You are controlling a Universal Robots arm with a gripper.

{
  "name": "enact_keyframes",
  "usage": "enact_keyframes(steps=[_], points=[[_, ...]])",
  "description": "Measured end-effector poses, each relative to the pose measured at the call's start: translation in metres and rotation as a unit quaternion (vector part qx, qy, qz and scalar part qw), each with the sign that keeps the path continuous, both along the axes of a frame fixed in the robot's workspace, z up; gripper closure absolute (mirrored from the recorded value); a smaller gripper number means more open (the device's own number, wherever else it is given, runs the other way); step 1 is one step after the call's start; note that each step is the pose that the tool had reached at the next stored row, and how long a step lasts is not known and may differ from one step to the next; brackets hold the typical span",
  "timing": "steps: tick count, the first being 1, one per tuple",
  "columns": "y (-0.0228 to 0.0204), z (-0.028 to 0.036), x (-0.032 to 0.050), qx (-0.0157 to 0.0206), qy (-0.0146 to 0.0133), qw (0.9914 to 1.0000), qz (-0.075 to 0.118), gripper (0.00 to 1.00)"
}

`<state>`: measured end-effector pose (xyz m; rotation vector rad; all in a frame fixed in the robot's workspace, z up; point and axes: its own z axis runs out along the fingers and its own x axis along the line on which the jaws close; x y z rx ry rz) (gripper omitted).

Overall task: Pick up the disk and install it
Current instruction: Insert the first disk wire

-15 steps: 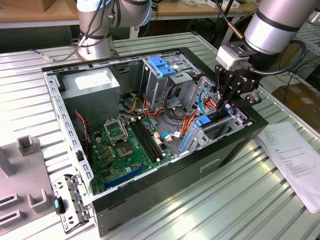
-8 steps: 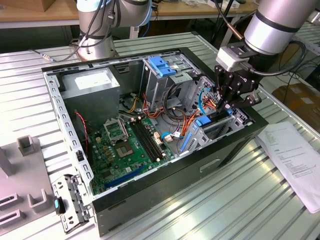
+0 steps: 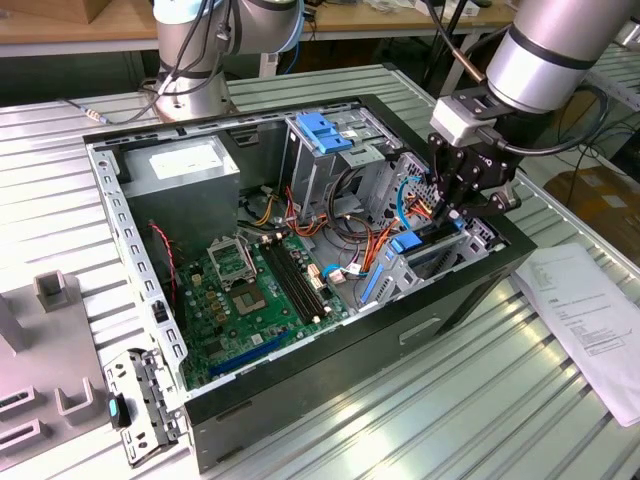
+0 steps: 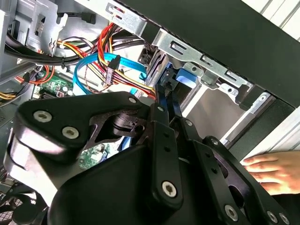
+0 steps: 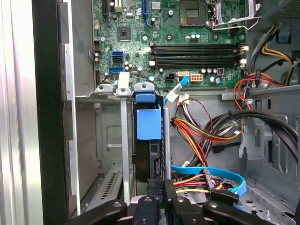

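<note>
disk, the flat black hard drive in its bright blue plastic carrier rail (image 5: 149,126), stands on edge in the grey metal bay (image 5: 123,154) at the front corner of the open black computer case (image 3: 330,345). i see it straight ahead of my black gripper (image 5: 159,202) in the first wrist view, with its long axis running away from the fingers, down into the bay and toward the green motherboard (image 5: 187,37). the fingers look pressed together on the near edge of the drive, pinching it; the second wrist view shows them narrowed to a thin line against the blue rail (image 4: 180,79). i judge the drive to be partly seated and not yet fully home.

the case also holds a grey power supply box (image 3: 185,170), a grey metal drive cage with a blue plastic handle (image 3: 325,130), and bundled red, yellow and blue cables (image 5: 206,136) just beside the bay. a person's hand (image 4: 274,171) rests outside the case wall. the case lies on a ribbed metal surface (image 3: 420,420).
</note>
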<state>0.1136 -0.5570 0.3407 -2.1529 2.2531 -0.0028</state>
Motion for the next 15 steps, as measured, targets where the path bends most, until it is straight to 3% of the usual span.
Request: enact_keyframes(steps=[5,8,9,10,12,14,15], points=[[0.0,-0.0009,0.0,0.0001,0.0,1.0,0.0,0.83],[0.0,0.0051,0.0,0.0001,-0.0001,1.0,0.0,0.81],[0.0,0.0073,0.0,0.0001,-0.0001,1.0,0.0,0.75],[0.0,0.0074,0.0,0.0003,-0.0002,1.0,0.0,0.75],[-0.0001,0.0076,0.0,0.0002,-0.0002,1.0,0.0,0.76],[0.0,0.0078,0.0,0.0002,-0.0002,1.0,0.0,0.89],[-0.0001,0.0079,0.0,0.0002,-0.0001,1.0,0.0,0.89]])
